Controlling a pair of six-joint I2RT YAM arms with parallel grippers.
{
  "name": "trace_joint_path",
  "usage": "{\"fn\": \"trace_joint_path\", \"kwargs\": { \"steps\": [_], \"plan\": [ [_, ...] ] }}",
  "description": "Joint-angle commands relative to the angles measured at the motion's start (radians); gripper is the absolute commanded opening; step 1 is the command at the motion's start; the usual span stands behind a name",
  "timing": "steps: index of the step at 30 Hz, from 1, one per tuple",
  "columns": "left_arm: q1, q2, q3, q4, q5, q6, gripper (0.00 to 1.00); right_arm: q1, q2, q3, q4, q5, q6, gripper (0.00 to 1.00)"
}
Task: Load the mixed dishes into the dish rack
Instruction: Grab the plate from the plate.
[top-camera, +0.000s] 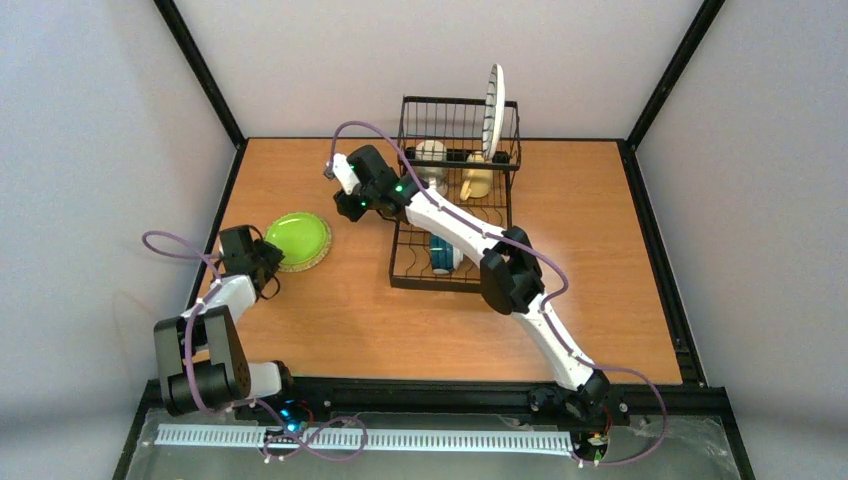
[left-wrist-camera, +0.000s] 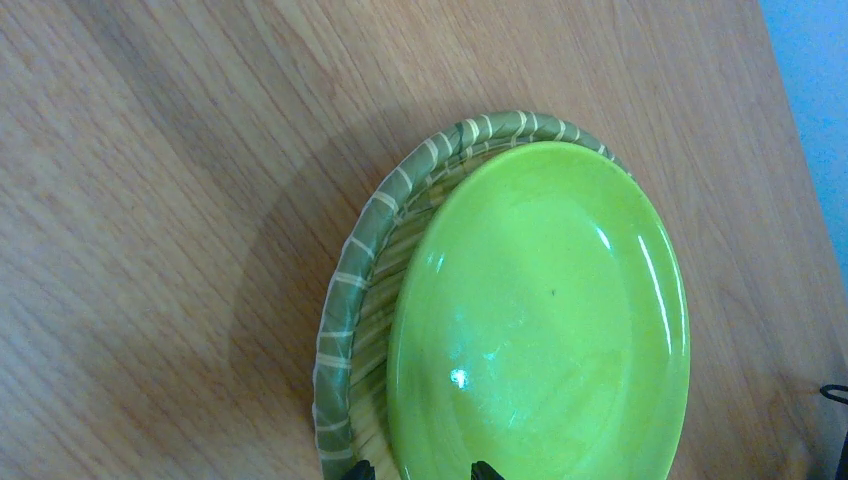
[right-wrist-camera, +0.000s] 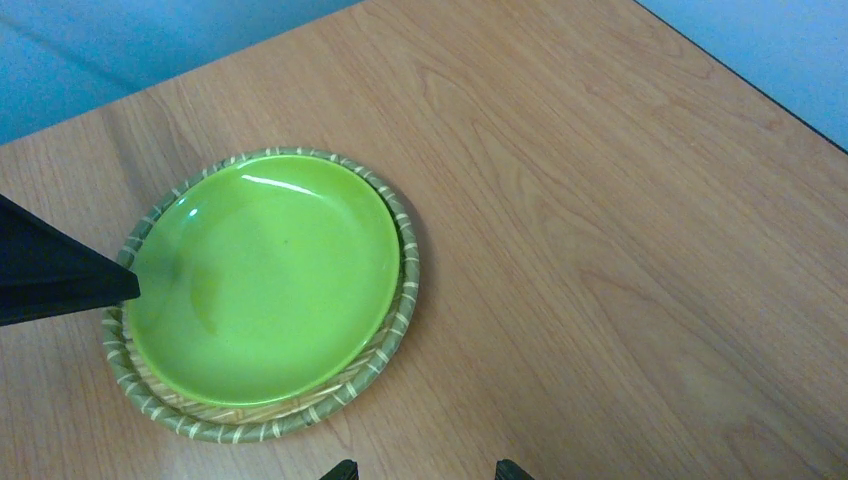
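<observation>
A lime-green plate (right-wrist-camera: 265, 280) lies face up inside a tan plate (right-wrist-camera: 240, 428) with a woven, green-striped rim, and both rest on the wooden table (right-wrist-camera: 620, 250). The green plate sits off-centre, showing more of the tan plate's near side. A black wedge (right-wrist-camera: 50, 275) reaches in from the left edge over the plates' rim. The right gripper (right-wrist-camera: 425, 470) shows only two dark fingertips (right-wrist-camera: 340, 468), spread apart above bare wood.

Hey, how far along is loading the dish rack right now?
Done: striped plate, cream mug, yellow mug and teal cup sit in the rack. In hand: nothing held; the left gripper is open at the rim of the green plate, the right gripper open above the table. Left: the green plate and the woven plate under it, on the table.
</observation>
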Motion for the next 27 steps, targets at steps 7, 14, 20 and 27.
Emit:
{"fn": "trace_joint_path", "kwargs": {
  "steps": [7, 14, 20, 27],
  "plan": [
    [-0.005, 0.043, -0.019, 0.069, -0.012, -0.016, 0.54, 0.008, 0.039, 0.024, 0.004, 0.006, -0.007, 0.79],
    [-0.005, 0.064, -0.039, 0.113, -0.019, -0.033, 0.54, 0.008, 0.047, 0.024, 0.005, 0.009, -0.01, 0.79],
    [-0.004, 0.094, -0.076, 0.182, -0.017, -0.068, 0.54, 0.008, 0.05, 0.018, 0.004, 0.015, -0.013, 0.79],
    [-0.005, 0.119, -0.131, 0.273, -0.008, -0.116, 0.54, 0.009, 0.06, 0.015, 0.007, 0.018, -0.014, 0.79]
  ]
}}
